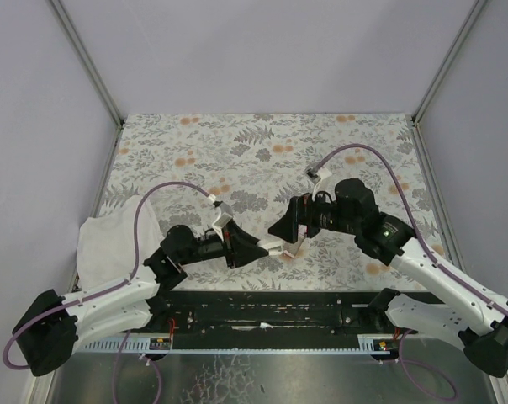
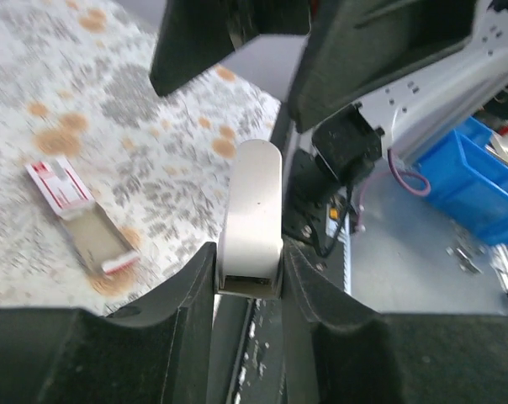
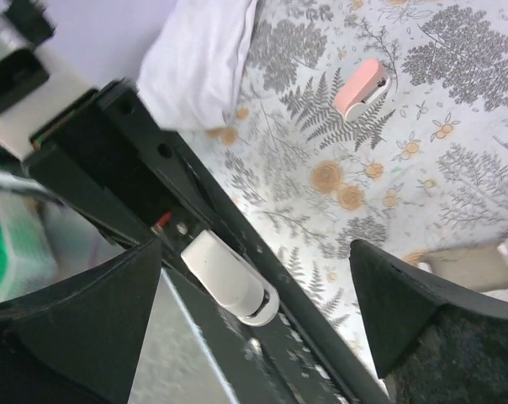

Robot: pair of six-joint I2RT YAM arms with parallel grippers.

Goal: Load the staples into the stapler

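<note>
Holding stapler (image 2: 254, 202) over table (image 2: 153, 143) edge, left pincer (image 2: 250, 263)

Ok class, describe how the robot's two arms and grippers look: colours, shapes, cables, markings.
The left arm and right arm match: white boxy links, black rounded joints. A purple cable arches over each. The left gripper and right gripper have broad black wedge fingers. No markings readable.

Left pincer (image 2: 250, 263) tight, right pincer (image 3: 256, 252) wide.
</note>
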